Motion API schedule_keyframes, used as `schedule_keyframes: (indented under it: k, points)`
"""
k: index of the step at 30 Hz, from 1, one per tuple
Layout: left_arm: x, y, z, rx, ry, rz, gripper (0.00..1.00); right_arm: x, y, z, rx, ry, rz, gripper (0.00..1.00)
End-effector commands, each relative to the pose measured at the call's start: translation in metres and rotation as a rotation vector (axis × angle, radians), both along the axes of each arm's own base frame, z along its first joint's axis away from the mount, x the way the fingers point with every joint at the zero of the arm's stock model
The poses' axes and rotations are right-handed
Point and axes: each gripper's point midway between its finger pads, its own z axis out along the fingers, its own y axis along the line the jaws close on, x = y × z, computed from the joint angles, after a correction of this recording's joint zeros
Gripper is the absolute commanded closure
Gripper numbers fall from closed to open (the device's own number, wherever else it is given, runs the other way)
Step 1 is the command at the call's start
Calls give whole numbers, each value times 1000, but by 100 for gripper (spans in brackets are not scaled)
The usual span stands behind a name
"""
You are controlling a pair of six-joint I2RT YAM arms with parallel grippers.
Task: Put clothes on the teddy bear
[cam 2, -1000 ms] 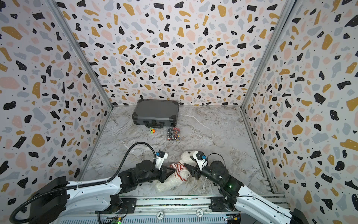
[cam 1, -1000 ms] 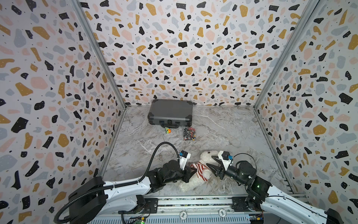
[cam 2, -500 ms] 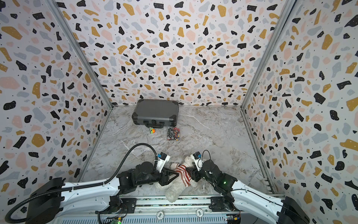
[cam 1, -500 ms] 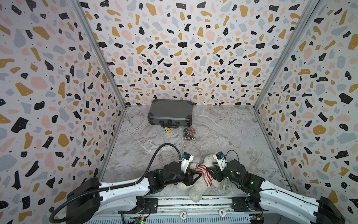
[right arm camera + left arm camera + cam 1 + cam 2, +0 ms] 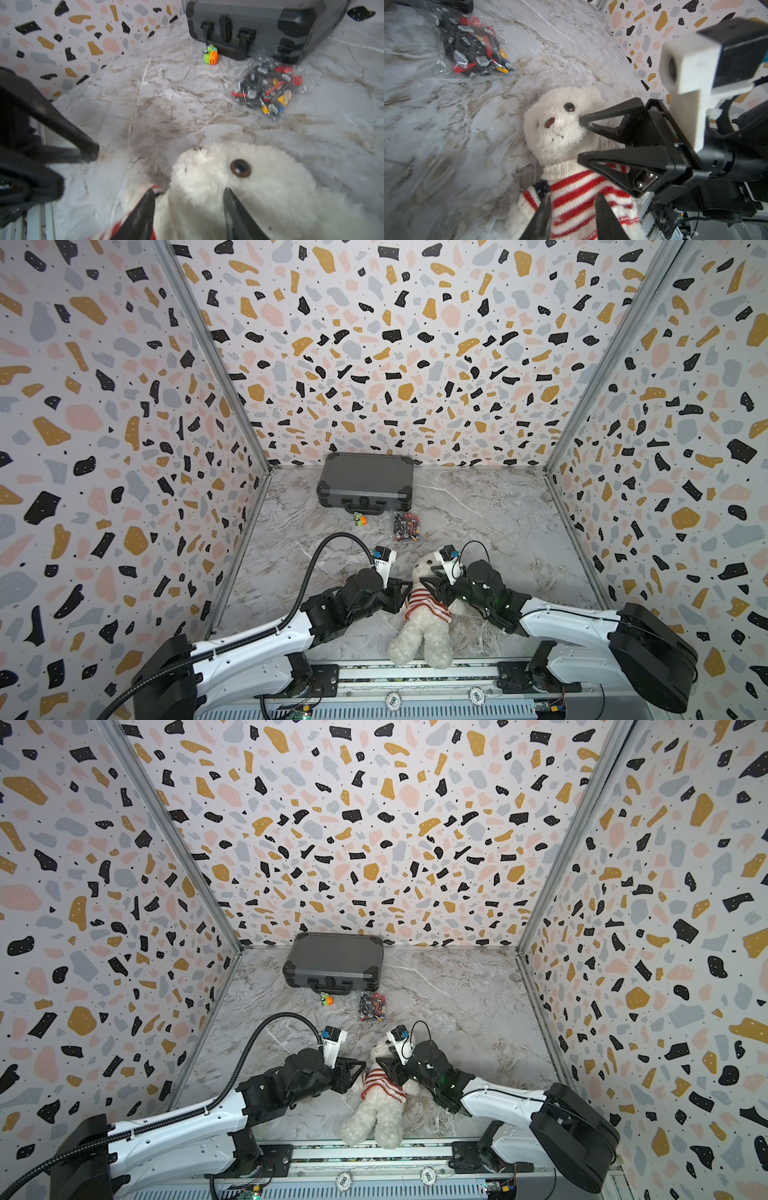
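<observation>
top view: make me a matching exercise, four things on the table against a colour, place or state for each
Things
1. teddy bear
2. grey case
3. sweater
4. small toy

Descriptions
a. green and orange, by the case's handle
b. red and white stripes, on the bear's torso
c. white and fluffy, lying face up
d. closed, lying flat, farthest back

Pairs: 1-c, 2-d, 3-b, 4-a
</observation>
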Motion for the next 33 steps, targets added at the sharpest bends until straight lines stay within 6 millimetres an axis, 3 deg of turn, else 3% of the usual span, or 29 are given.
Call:
schedule_keyframes:
  k: [1,6,10,14,19,23,27,29,33]
  points:
    - [8,2,2,-1,-22,27,64,9,13,40,94,-80,31,48]
    - [-1,-23,-17,-22,44,-69,67,4,-13,45,10,-69,-27,47]
    - [-11,-36,-28,-17,63,-110,70,-19,-32,40,-53,-11,-8,50]
    - [-15,-41,-37,-30,82,-120,70,-52,-35,28,-102,61,78,51]
    - [-22,-48,-45,-39,98,-134,70,-86,-22,13,-143,115,194,54]
    - [-25,-48,-52,-40,108,-133,69,-94,-19,-10,-204,148,201,65]
    - [-28,-44,-61,-41,125,-125,69,-102,-26,-30,-273,191,179,90]
    - [-28,-43,-65,-30,124,-123,68,-105,-28,-32,-247,223,166,95]
    - [-28,-39,-79,9,134,-120,67,-112,-41,-55,-263,339,103,100]
